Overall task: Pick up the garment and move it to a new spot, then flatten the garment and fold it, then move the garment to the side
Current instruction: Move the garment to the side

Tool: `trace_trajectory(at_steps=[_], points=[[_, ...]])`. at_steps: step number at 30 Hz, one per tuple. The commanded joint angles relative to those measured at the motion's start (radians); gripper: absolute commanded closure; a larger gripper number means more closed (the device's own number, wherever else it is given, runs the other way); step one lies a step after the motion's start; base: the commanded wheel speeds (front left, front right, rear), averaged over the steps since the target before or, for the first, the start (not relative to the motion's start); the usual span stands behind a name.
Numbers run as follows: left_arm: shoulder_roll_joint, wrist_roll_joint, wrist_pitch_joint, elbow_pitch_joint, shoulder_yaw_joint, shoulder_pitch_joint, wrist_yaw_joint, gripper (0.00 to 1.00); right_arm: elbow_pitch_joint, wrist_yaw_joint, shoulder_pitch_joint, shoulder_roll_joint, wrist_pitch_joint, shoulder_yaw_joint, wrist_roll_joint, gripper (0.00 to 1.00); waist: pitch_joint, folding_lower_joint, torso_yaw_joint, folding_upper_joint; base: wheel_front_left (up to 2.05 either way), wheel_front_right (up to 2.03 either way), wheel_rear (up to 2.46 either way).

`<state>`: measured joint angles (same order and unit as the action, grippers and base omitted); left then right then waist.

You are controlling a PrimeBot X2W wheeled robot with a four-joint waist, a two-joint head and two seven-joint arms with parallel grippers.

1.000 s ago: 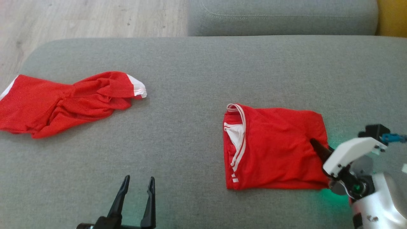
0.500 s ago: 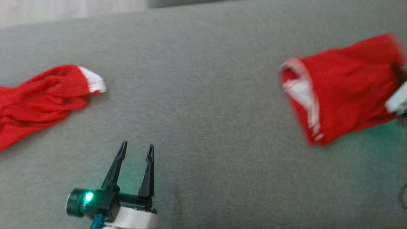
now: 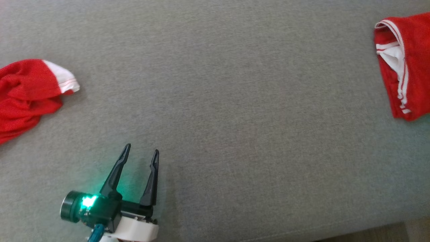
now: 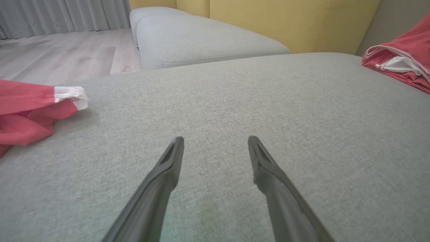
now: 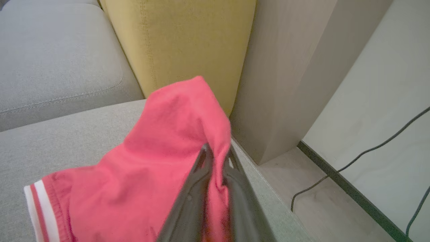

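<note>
**Slide the folded garment aside without messing it up**

The right claw is pinched tight on one edge of the folded red cloth garment with white stripes. That garment is far over on the right side of the grey fabric sofa seat. The part that the claw holds is lifted up. The left claw is wide open with nothing in it. It is low over the bare seat, well apart from both red things.

This looks like the last job: moving the folded garment to the side. To do it well, I think the pinch must be firm and the pull slow and low, so the folds do not fall open. The end of the seat is close by, so it should be put down before it hangs over. The crumpled red cloth garment with a white cuff on the far left is best left alone.
</note>
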<state>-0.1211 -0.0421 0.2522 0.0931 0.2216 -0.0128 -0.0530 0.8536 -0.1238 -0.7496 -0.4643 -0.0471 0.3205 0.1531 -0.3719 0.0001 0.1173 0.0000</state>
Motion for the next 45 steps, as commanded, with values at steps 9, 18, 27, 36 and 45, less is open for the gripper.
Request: trace_trajectory(at_steps=[9,18,27,36,45], points=[[0.014,-0.011,0.010,-0.033,-0.037,0.011,0.021,0.00,-0.001,-0.007,-0.096,-0.021,0.239,0.028,-0.276,0.00,0.024,-0.0001,-0.045,0.0000,0.00,0.00,0.00],[0.051,-0.054,0.010,-0.010,-0.049,-0.007,0.027,0.00,-0.212,-0.007,0.080,0.126,0.301,-0.149,-0.155,0.00,0.182,-0.0001,-0.090,0.0000,0.00,0.00,0.00],[0.063,-0.066,0.010,0.039,-0.058,-0.010,0.014,0.00,-0.508,-0.007,0.499,0.224,0.269,-0.197,-0.109,0.00,0.298,-0.0001,-0.166,0.0000,0.00,0.00,0.00],[0.065,-0.061,0.010,0.120,-0.098,-0.058,0.009,0.00,-0.616,-0.007,0.793,0.387,0.301,-0.248,-0.135,0.00,0.365,-0.0001,-0.166,0.0000,0.00,0.00,0.00],[0.068,-0.060,0.010,0.136,-0.106,-0.052,0.002,0.00,-0.607,-0.007,0.868,0.413,0.308,-0.254,-0.132,0.00,0.378,-0.0001,-0.177,0.0000,0.00,0.00,0.00]])
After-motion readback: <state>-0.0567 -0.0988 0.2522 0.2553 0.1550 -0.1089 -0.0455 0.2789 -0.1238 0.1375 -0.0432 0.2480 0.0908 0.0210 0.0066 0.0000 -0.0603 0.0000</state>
